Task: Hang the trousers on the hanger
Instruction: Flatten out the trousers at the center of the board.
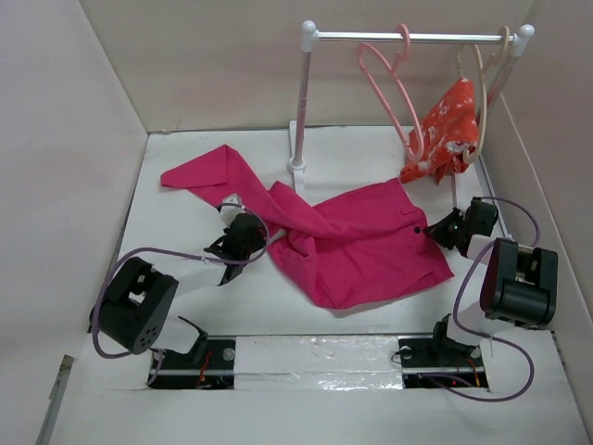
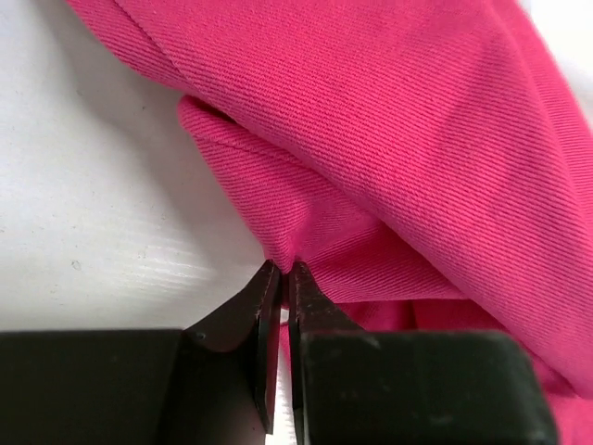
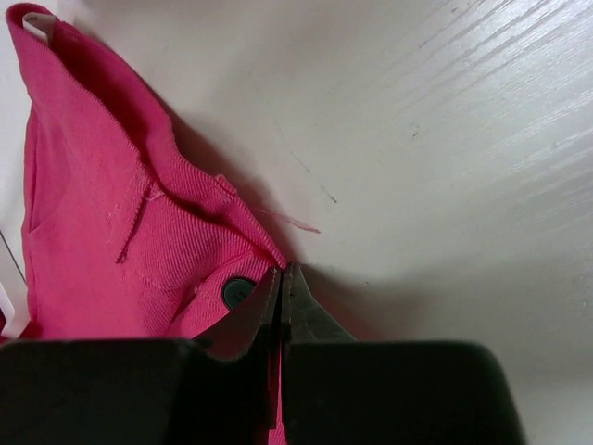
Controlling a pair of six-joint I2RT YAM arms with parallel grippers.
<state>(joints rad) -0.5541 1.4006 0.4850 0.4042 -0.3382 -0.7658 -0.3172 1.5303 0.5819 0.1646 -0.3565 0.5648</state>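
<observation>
The magenta-pink trousers (image 1: 361,246) lie spread and rumpled on the white table, one leg (image 1: 208,171) stretching to the back left. My left gripper (image 1: 262,243) is shut on a fold of the trousers (image 2: 389,139) at their left side, and cloth shows between the tips (image 2: 284,269). My right gripper (image 1: 428,228) is shut on the middle of the waistband, just beside a dark button (image 3: 237,292); its tips (image 3: 280,271) pinch the cloth edge. The salmon-pink hanger (image 1: 394,88) hangs bare on the rail at the back.
A white clothes rack (image 1: 302,102) stands at the back, its rail (image 1: 426,37) running right. A cream hanger (image 1: 482,88) on it carries an orange-red flowered garment (image 1: 445,130). Walls close in the table on the left, back and right.
</observation>
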